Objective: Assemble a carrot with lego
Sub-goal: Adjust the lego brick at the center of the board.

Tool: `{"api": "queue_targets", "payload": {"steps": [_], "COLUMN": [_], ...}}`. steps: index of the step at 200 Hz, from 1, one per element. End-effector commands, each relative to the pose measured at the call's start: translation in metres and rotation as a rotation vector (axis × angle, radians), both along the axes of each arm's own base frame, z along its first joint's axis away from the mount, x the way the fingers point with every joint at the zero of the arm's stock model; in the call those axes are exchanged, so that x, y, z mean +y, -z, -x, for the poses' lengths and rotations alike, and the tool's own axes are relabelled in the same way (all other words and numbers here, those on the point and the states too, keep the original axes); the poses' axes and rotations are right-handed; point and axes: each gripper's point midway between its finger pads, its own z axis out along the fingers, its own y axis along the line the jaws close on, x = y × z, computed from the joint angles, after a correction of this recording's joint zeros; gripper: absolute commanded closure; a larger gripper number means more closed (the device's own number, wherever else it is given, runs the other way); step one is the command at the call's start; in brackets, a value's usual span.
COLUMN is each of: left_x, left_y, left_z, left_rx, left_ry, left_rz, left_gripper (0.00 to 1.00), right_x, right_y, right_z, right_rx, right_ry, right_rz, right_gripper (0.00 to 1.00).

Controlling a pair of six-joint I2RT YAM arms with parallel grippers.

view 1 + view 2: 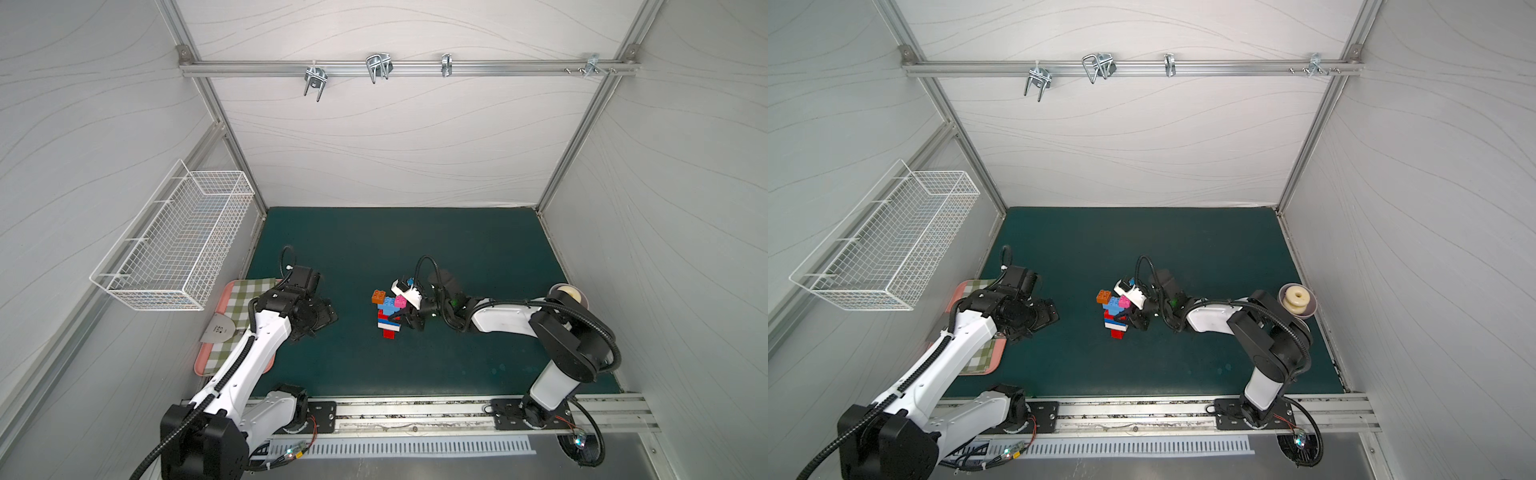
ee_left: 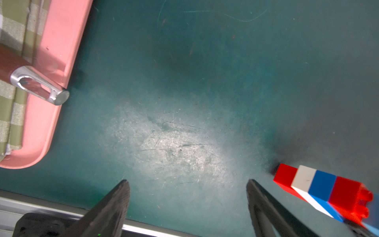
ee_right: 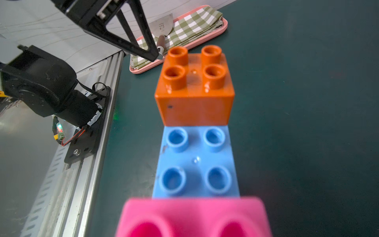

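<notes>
The carrot (image 1: pixel 388 318) (image 1: pixel 1115 318) is in the middle of the green mat in both top views. It is a stack of joined lego standing roughly upright on its narrow red tip. White, blue and red layers show in the left wrist view (image 2: pixel 320 184). The right wrist view looks down on its wide end: an orange brick (image 3: pixel 194 92), a light blue brick (image 3: pixel 196 162) and a pink brick (image 3: pixel 192 217) that hides the jaws. My right gripper (image 1: pixel 403 322) (image 1: pixel 1129 322) is shut on the carrot's middle layers from the right. My left gripper (image 2: pixel 188 182) (image 1: pixel 322 318) hangs open and empty left of the carrot.
A pink tray (image 1: pixel 199 361) (image 2: pixel 53 82) with a checked cloth and a metal scraper lies at the mat's left edge, under the left arm. A white wire basket (image 1: pixel 174 245) hangs on the left wall. A bowl (image 1: pixel 1308 311) sits at the right edge.
</notes>
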Motion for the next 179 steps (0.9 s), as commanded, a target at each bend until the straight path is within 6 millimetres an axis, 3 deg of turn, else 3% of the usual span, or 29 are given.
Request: {"api": "queue_targets", "payload": {"steps": [1, 81, 179], "left_x": [0.002, 0.0, 0.0], "left_y": [-0.009, -0.009, -0.008], "left_z": [-0.008, -0.009, -0.009], "left_rx": [-0.03, -0.031, -0.033], "left_ry": [-0.01, -0.001, 0.0], "left_rz": [-0.008, 0.002, 0.003], "left_gripper": [0.11, 0.11, 0.11], "right_x": [-0.01, -0.038, -0.063], "right_y": [-0.018, -0.017, 0.018], "right_z": [0.001, -0.008, -0.016], "right_rx": [0.101, 0.446, 0.807], "right_ry": [-0.006, 0.053, 0.107], "right_rz": [0.01, 0.139, 0.228], "right_gripper": [0.68, 0.68, 0.66]}}
